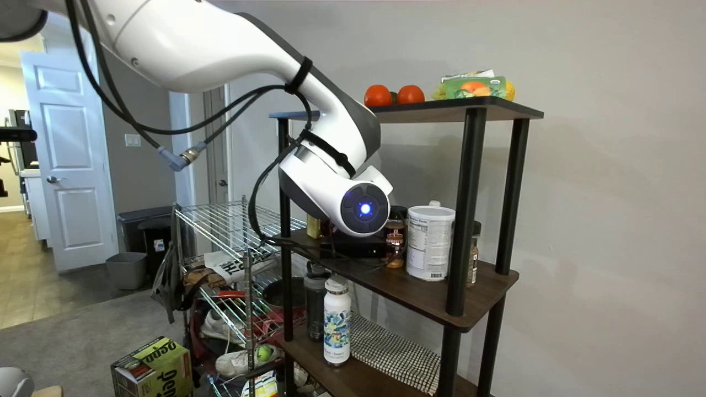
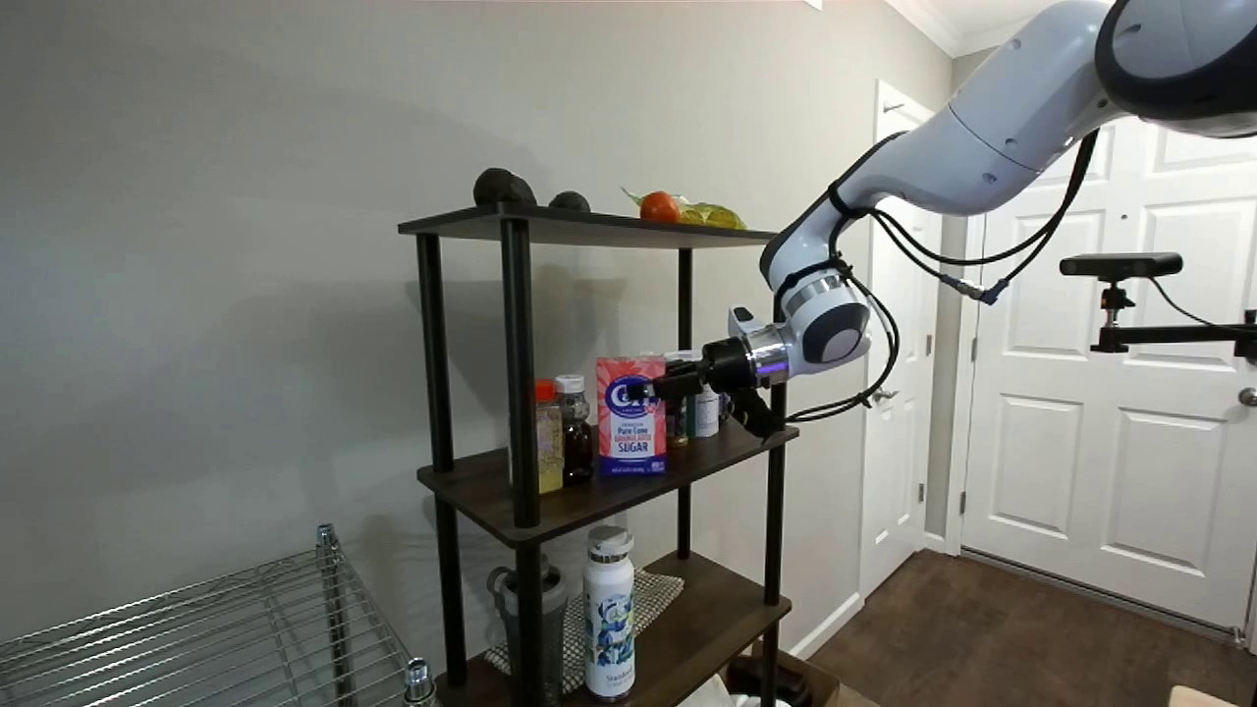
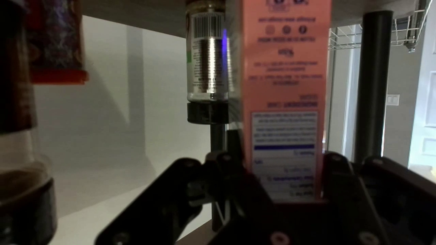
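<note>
Sugar box (image 2: 631, 447) upright on the middle surface (image 2: 589, 498), centre of frame in an exterior view, arm (image 2: 943, 157) in from the right. Wrist view, right of centre: dead ahead, between the fingers (image 3: 337, 170) of the end effector (image 3: 283, 156), long axis across their line. Parted about to its thickness; clamped or merely straddling, can't tell. Black-capped jar (image 3: 208, 78) to its left.

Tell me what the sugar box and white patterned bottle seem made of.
The sugar box looks like smooth printed cardboard: flat faces, crisp edges. The white patterned bottle seems satin-coated metal, going by its even, softly shaded curve, though possibly plastic.
</note>
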Tool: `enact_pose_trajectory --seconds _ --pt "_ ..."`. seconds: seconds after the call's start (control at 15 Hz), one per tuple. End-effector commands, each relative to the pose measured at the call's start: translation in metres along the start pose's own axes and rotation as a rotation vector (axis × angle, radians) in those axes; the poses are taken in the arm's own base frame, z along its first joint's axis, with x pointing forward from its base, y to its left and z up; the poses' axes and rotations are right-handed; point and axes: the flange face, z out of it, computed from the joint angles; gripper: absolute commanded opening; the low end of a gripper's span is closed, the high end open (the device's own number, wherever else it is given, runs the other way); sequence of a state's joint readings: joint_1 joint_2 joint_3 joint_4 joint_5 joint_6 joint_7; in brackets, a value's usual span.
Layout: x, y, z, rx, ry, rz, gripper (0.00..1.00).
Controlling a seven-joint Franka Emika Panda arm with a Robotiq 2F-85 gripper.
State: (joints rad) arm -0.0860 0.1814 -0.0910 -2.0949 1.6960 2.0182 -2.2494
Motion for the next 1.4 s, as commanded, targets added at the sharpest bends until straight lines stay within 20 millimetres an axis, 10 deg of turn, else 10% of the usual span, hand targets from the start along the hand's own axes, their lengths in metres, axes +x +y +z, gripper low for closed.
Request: enact_pose_trajectory --seconds 0.0,1.33 --pt "0.002 0.0 -0.002 0.002 0.015 -0.026 0.15" --pt "0.0 -0.01 -0.039 -0.011 0.0 -0.005 0.15"
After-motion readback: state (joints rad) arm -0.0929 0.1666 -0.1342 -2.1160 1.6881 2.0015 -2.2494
